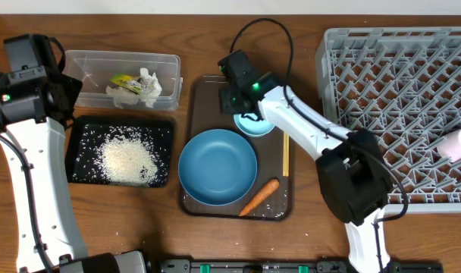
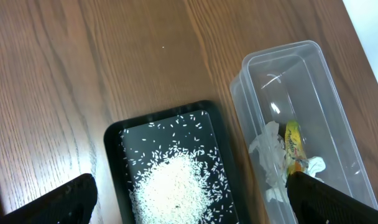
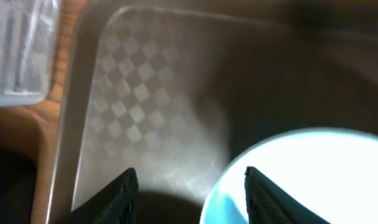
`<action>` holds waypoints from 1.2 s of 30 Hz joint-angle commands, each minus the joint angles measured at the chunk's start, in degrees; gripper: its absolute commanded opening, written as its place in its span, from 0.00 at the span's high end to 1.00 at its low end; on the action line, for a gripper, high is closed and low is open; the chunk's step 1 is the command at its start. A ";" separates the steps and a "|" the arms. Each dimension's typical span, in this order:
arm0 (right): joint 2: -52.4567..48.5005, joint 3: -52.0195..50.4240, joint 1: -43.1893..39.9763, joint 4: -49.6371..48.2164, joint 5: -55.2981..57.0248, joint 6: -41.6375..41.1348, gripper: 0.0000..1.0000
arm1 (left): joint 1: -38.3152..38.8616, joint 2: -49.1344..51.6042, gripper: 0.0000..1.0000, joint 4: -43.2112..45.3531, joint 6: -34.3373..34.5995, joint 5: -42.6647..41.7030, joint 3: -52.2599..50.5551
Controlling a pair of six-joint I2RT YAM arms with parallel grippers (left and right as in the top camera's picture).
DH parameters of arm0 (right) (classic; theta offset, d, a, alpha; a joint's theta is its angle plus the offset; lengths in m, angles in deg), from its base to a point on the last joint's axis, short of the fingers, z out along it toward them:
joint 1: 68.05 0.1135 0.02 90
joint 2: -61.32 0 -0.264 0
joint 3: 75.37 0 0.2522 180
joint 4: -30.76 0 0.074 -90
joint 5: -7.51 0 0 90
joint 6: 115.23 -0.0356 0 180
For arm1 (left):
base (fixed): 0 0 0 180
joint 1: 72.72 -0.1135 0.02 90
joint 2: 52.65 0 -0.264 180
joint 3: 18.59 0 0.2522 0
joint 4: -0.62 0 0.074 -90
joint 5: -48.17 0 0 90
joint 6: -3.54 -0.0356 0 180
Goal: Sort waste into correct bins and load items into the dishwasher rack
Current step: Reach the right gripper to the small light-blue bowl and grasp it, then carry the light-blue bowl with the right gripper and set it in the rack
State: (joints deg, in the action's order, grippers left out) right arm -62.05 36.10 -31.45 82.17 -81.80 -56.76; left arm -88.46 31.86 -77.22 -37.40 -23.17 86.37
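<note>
The clear tub point(image 1: 164, 67) holds crumpled white paper point(image 1: 145, 82) and the yellow-green wrapper point(image 1: 124, 80). The black tray point(image 1: 76, 152) holds a heap of rice point(image 1: 126, 159). The blue dish point(image 1: 217, 167), small light-blue bowl point(image 1: 259, 126), chopsticks point(image 1: 286, 155) and carrot point(image 1: 259, 197) lie on the brown serving tray point(image 1: 208, 95). A light pink cup point(image 1: 458, 144) lies in the grey rack point(image 1: 390, 98). My right gripper point(image 1: 242, 106) point(image 3: 192, 202) is open astride the bowl's rim point(image 3: 288, 174). My left gripper point(image 1: 67, 102) point(image 2: 189, 205) is open and empty above the black tray point(image 2: 114, 155) and rice point(image 2: 176, 186).
The left wrist view also shows the tub point(image 2: 288, 68) with paper point(image 2: 270, 155) and wrapper point(image 2: 293, 146). A few rice grains point(image 1: 117, 216) lie on the wooden table in front of the black tray. The rack fills the right side.
</note>
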 commanded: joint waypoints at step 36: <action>16.31 9.22 -14.23 7.04 -11.21 12.11 0.99 | -0.26 0.20 0.01 -0.07 -0.72 1.36 -0.24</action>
State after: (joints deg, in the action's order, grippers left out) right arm -51.97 43.25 -39.23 89.12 -84.88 -52.73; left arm -88.46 31.86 -77.22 -37.40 -23.19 86.37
